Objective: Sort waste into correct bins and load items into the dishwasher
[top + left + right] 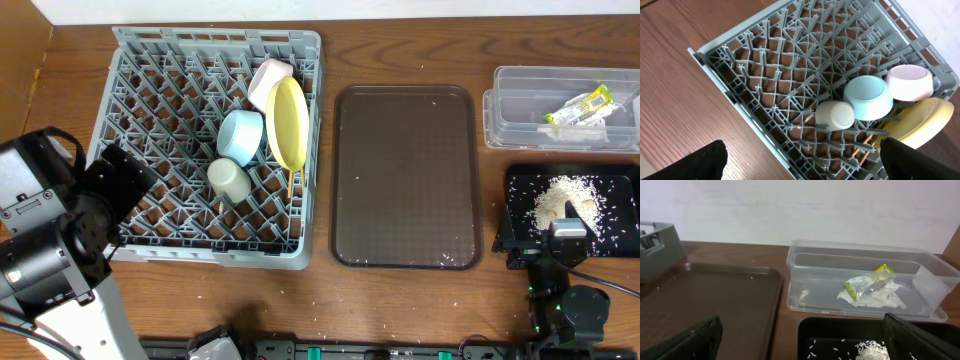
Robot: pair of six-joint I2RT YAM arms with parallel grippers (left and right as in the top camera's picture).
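Observation:
The grey dish rack (pixel 170 150) holds a pink bowl (pixel 266 78), a light blue bowl (pixel 240 136), a small pale cup (pixel 229 179), a yellow plate (pixel 288 122) on edge and wooden chopsticks (pixel 292 181). They also show in the left wrist view: pink bowl (pixel 910 82), blue bowl (pixel 867 96), cup (pixel 835 114), plate (pixel 922 122). The clear tub (pixel 520 105) holds the green-yellow wrapper (pixel 580 108) and the pale wrapper (pixel 871 296). The black bin (pixel 520 225) holds rice scraps (pixel 565 203). My left gripper (pixel 800 165) is open over the rack's near corner. My right gripper (pixel 800 340) is open above the black bin.
A dark brown serving tray (pixel 404 175) with a few rice grains lies between the rack and the bins. Loose grains dot the wooden table near its front edge. A cardboard box stands at the far left.

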